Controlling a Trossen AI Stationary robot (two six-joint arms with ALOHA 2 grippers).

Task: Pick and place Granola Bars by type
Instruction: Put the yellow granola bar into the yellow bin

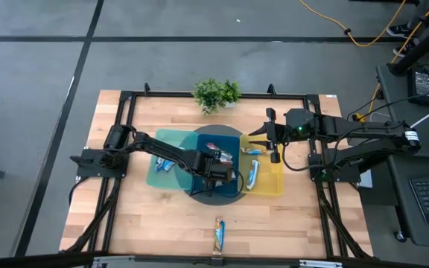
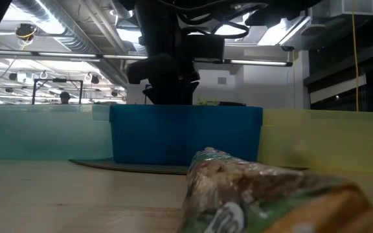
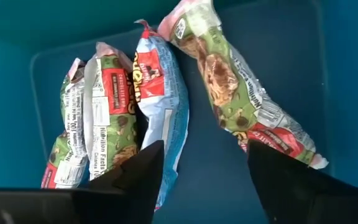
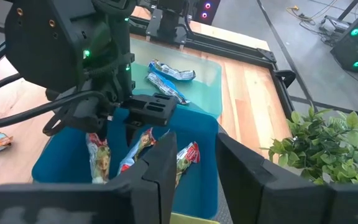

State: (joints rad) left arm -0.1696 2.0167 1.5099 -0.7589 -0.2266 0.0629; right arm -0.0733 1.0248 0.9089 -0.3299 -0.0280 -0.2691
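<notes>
The left gripper (image 3: 201,171) hangs inside the blue bin (image 1: 229,138), jaws parted and empty, above four granola bars (image 3: 160,99) partly hidden by its fingers. The right gripper (image 4: 191,168), beside the bin, stands narrowly open, holding nothing.

Even overhead lighting; ceiling strip lights (image 2: 70,55) glare in low view, where the nearest bar (image 2: 264,194) is blurred.
</notes>
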